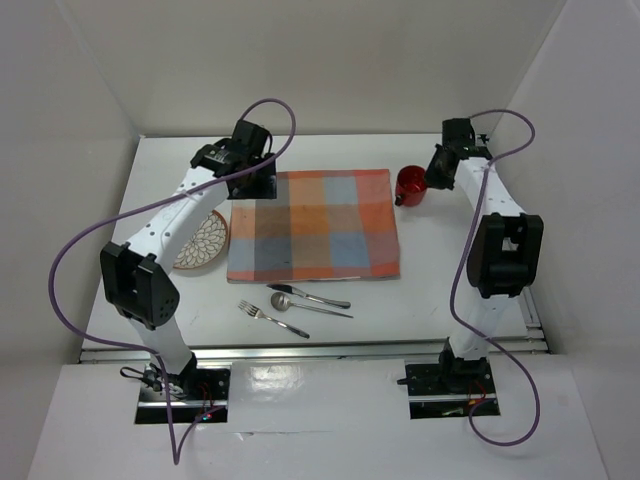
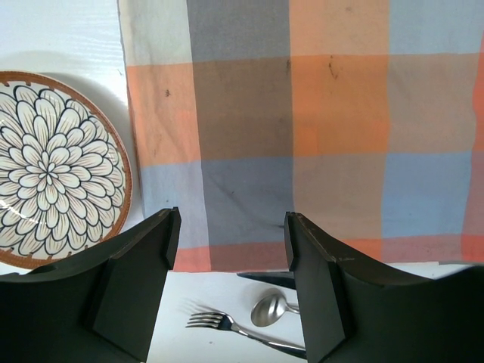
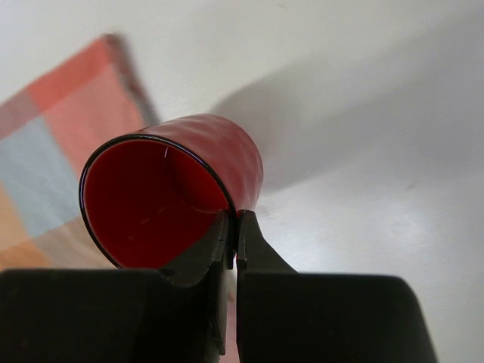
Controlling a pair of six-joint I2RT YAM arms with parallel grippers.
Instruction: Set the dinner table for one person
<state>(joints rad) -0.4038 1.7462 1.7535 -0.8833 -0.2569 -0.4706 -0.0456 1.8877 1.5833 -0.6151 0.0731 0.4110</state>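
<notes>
Toward the far right corner of the dinner table [image 1: 430, 290], the red cup [image 3: 174, 189] is pinched at its rim by the right gripper [image 3: 234, 227]. It should be lowered upright beside the placemat [image 1: 315, 225] and released gently. The left gripper [image 2: 232, 227] is spread wide.

glossy red cup [image 3: 189, 170], cloth placemat [image 2: 302, 113], smooth white dinner table [image 1: 425, 300]
</notes>
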